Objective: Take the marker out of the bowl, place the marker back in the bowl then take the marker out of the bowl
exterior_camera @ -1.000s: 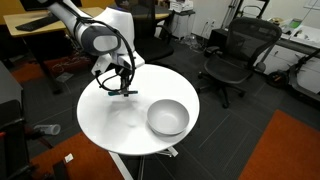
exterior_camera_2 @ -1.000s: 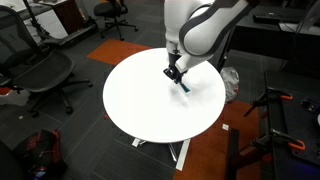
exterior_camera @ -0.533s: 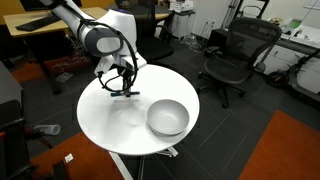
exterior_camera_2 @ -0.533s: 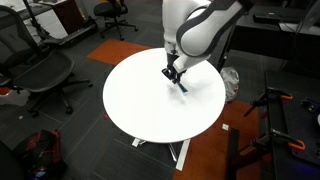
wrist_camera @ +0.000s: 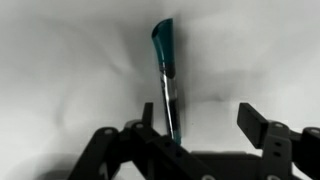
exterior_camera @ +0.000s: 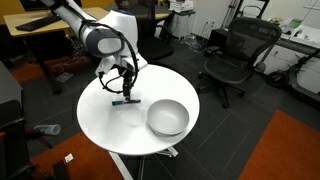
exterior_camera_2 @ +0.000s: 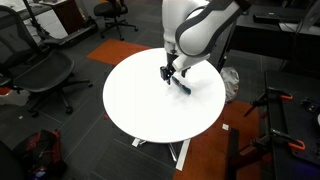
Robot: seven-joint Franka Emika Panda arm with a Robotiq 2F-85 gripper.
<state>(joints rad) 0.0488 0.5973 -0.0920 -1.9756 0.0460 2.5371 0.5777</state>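
The marker (wrist_camera: 165, 70), a thin dark stick with a teal end, lies on the white table (exterior_camera: 110, 125) outside the bowl. In both exterior views the marker (exterior_camera: 124, 101) (exterior_camera_2: 183, 84) rests just below the gripper. The gripper (exterior_camera: 122, 82) (exterior_camera_2: 168, 72) hangs a little above it, open, with nothing between its fingers. In the wrist view the gripper (wrist_camera: 200, 115) has its jaws spread wide, and the marker runs up from beside the left finger. The shiny grey bowl (exterior_camera: 152, 110) stands empty on the table, off to the marker's side.
The round white table (exterior_camera_2: 135, 100) stands on a dark carpet. Black office chairs (exterior_camera: 235, 55) (exterior_camera_2: 45, 72) stand around it, with desks behind. The robot's white arm (exterior_camera_2: 195, 30) rises over the table's far edge.
The jaws have gone from shut on the marker to open. The marker has left them and now lies on the table below; the arm has hardly moved.
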